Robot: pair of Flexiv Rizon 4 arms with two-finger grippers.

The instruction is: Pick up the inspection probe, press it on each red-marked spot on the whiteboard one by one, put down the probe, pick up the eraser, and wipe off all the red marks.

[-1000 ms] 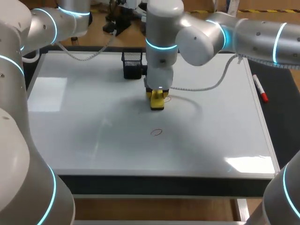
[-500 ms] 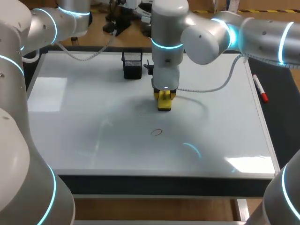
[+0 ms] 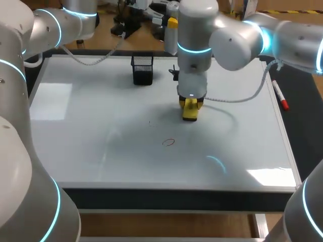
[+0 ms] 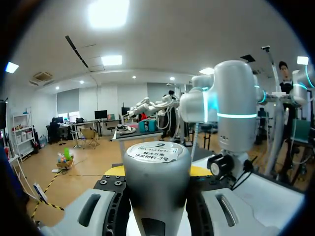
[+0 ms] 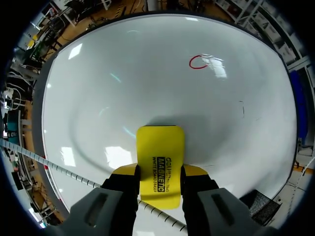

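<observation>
My right gripper point(image 3: 190, 108) hangs over the middle of the whiteboard point(image 3: 91, 126), shut on the yellow eraser point(image 3: 190, 112), whose lower end is at the board's surface. In the right wrist view the eraser point(image 5: 159, 162) sits clamped between the gripper's point(image 5: 159, 172) fingers. One small red ring mark point(image 3: 168, 142) lies nearer the front edge, ahead of the eraser point(image 5: 198, 62). My left gripper point(image 4: 156, 172) is raised behind the board, shut on the grey cylindrical probe point(image 4: 156, 196); its yellow tip point(image 3: 172, 22) peeks out beside the right arm.
A black mesh pen holder point(image 3: 143, 69) stands at the back of the board, also seen beside the right gripper point(image 5: 258, 204). A red-capped marker point(image 3: 280, 95) lies on the dark strip past the board's right edge. The right arm's cable point(image 3: 237, 96) trails over the board.
My right arm has slid the eraser to the right across the board. A faint red mark beside the eraser a second ago no longer shows. The left arm is still.
</observation>
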